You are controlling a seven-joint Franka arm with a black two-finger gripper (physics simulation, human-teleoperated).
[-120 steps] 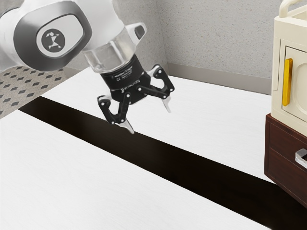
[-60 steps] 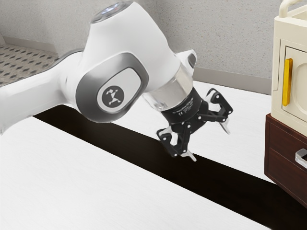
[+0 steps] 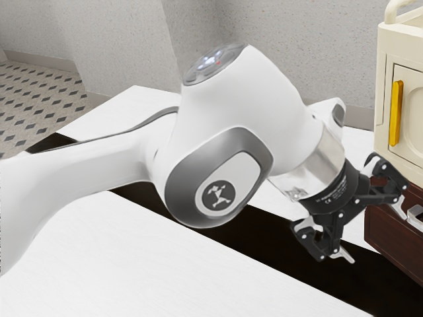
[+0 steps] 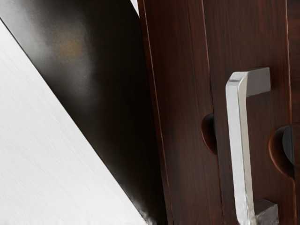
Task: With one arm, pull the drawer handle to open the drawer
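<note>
While the arm (image 3: 99, 165) reaches toward the brown chest (image 3: 386, 241), the gripper (image 3: 373, 233) is released, its two fingers spread wide; the silver handle (image 4: 240, 150) stands out from the drawer front (image 4: 265, 117), near the finger closer to the chest in the exterior view, though I cannot tell there whether they touch; a cream cabinet (image 3: 398, 46) with a yellow handle (image 3: 395, 112) sits on the chest; a dark strip (image 3: 277, 257) crosses the white table (image 3: 152, 264).
</note>
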